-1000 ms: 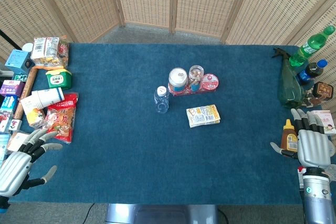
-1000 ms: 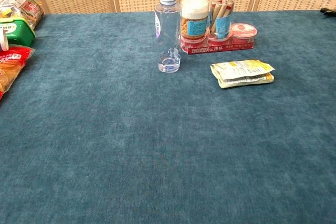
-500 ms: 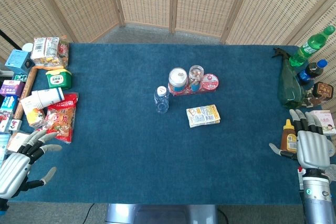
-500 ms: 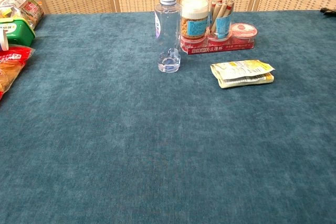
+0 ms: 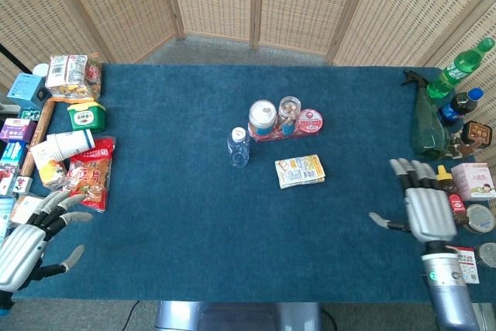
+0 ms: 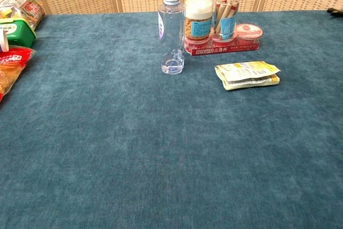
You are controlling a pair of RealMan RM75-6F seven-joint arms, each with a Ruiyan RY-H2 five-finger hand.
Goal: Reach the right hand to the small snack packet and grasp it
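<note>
Small snack packet (image 5: 300, 170) laid flat on blue table cloth (image 5: 186, 230), just in front of three-jar snack pack (image 5: 284, 120), right of clear water bottle (image 5: 239, 147). Right hand (image 5: 422, 208) seen well apart toward table's right edge, fingers spread, nothing held. Left hand (image 5: 31, 239) at near-left corner, fingers splayed, empty.

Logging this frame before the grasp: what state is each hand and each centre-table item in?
Right robot hand: open, empty, apart from the packet.
Left robot hand: open, empty.
Small yellow-white snack packet: flat, untouched.
Clear plastic bottle: upright, capped.
Red shrink-wrapped jar pack: upright, lids on.
</note>
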